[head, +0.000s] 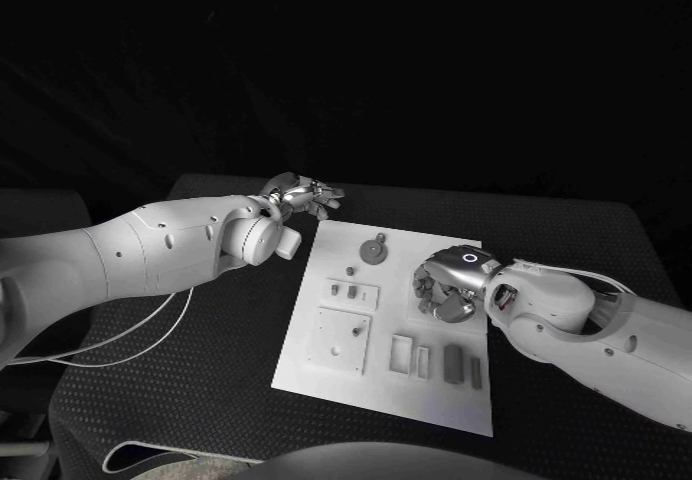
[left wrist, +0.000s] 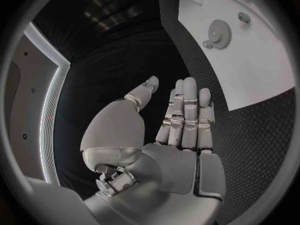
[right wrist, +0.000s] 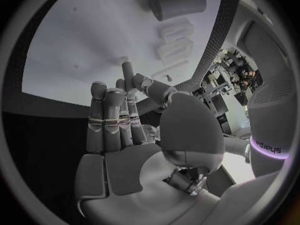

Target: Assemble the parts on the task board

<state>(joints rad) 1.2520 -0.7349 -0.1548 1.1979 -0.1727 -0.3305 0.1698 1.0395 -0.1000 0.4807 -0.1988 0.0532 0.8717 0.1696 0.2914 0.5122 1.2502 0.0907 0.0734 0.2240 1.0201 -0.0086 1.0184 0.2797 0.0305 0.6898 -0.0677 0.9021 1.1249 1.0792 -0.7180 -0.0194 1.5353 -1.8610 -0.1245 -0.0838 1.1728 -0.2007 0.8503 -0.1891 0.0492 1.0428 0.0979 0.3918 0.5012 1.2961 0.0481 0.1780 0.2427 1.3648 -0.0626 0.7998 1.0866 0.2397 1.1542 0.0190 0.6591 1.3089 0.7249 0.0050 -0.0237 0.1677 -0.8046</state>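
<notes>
the task board (head: pixel 335 300) lies flat in the middle of the black counter (head: pixel 562 240), with its long axis running from near to far. the right robot hand (head: pixel 447 290) hangs over the right side of the board, about halfway along it, so it is clearly the nearer one to the parts. in the right wrist view its fingers (right wrist: pixel 109 120) are curled, with thumb and finger pinched together, and a small grey peg is held between them. the left robot hand (head: pixel 300 197) is off the board, just beyond its far left corner, over the bare counter; its fingers (left wrist: pixel 186 110) are stretched out and it holds nothing. the round gear (head: pixel 375 250) sits on the far part of the board, to the left and a little farther than the right robot hand. two long grey bars (head: pixel 454 363) lie on the near right part, with their long axis pointing near to far, just nearer than the right robot hand. beside them, to the left, are two white slotted holders (head: pixel 401 353), and i cannot tell if anything is inside. the square block (head: pixel 340 338) on the near left carries a small peg. i judge that the next reach belongs to the right robot hand.
</notes>
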